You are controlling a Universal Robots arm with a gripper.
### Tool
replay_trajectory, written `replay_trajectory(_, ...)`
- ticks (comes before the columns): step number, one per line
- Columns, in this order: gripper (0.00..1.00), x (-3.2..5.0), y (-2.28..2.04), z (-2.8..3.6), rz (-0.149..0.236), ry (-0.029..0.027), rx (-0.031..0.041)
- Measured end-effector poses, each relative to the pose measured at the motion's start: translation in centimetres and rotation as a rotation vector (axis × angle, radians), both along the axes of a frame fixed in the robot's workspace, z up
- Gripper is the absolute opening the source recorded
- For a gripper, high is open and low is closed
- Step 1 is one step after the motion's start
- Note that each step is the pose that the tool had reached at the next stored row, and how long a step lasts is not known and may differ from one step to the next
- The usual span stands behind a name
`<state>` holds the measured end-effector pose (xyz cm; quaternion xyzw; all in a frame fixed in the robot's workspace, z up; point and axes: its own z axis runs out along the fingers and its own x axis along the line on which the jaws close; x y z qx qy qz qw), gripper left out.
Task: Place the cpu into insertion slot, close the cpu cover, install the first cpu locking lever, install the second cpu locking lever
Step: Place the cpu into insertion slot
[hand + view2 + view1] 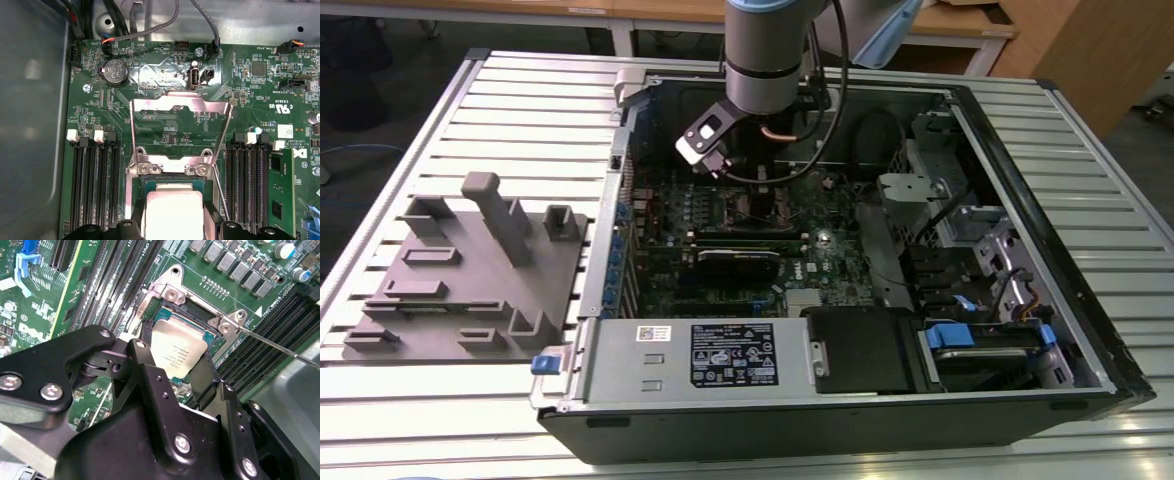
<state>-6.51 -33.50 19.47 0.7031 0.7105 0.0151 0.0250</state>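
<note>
In both wrist views the cpu (175, 347) (172, 207), a small square chip with a silver top, sits between my black fingers (142, 357), which press on its two opposite edges. It hangs level, right over the insertion slot (172, 315) (165, 177) on the green motherboard (834, 250). The cpu cover (180, 104), a thin silvery frame, is swung open and stands up behind the slot. A thin wire locking lever (272, 344) (220, 195) sticks out beside the socket, unlatched. In the exterior view my gripper (716, 165) reaches down into the open computer case.
Rows of black memory slots (95, 185) flank the socket on both sides. A coin battery (114, 70) and cables lie behind the cover. A black card (747, 262), the power supply (707, 355) and drive bays (974, 340) fill the case. A grey fixture block (467, 270) stands on the exterior view's left.
</note>
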Motion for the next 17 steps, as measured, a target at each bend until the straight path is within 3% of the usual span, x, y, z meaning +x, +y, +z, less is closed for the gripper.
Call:
replay_trajectory(4,0.54,0.00,0.00,-0.08,-0.024,0.0002,0.0001)
replay_trajectory(17,0.54,0.01,0.15,-0.13,-0.026,0.0000,0.0003)
